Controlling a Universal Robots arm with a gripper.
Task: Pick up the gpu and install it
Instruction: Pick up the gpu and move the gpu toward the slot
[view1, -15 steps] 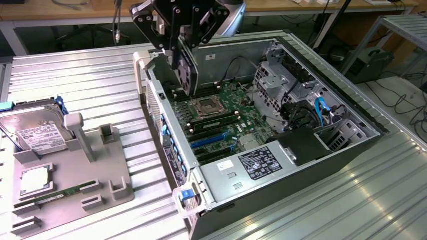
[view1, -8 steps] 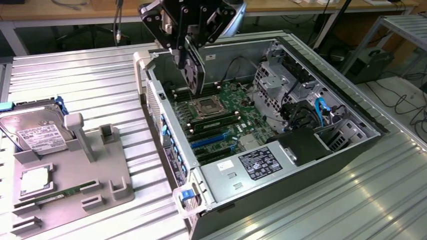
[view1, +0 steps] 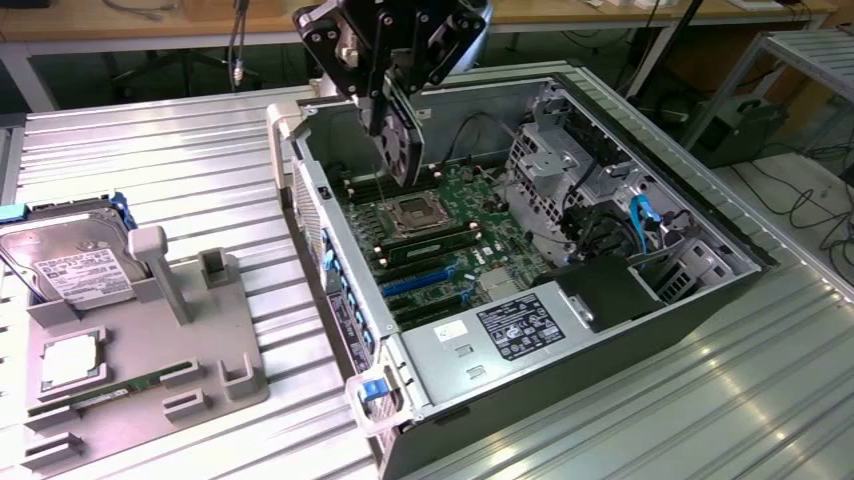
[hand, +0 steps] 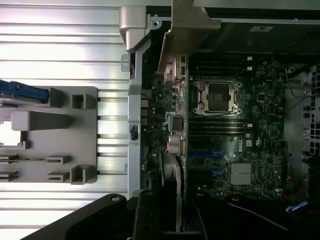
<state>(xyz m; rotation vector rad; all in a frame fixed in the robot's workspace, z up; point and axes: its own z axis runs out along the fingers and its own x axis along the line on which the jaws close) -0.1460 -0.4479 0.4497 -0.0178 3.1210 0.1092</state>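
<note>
The gripper (view1: 386, 98) is pinched on the upper edge of the gpu (view1: 400, 150), which is held upright above the open computer case (view1: 607, 110), over the motherboard (view1: 461, 215). Gripped at one edge only, the gpu could tilt or slip. If lowered out of line with the blue slots (view1: 420, 282), its bracket (hand: 187, 30) could be caught on the case wall. The gpu is seen as a thin dark plate with a pale metal end.
</note>
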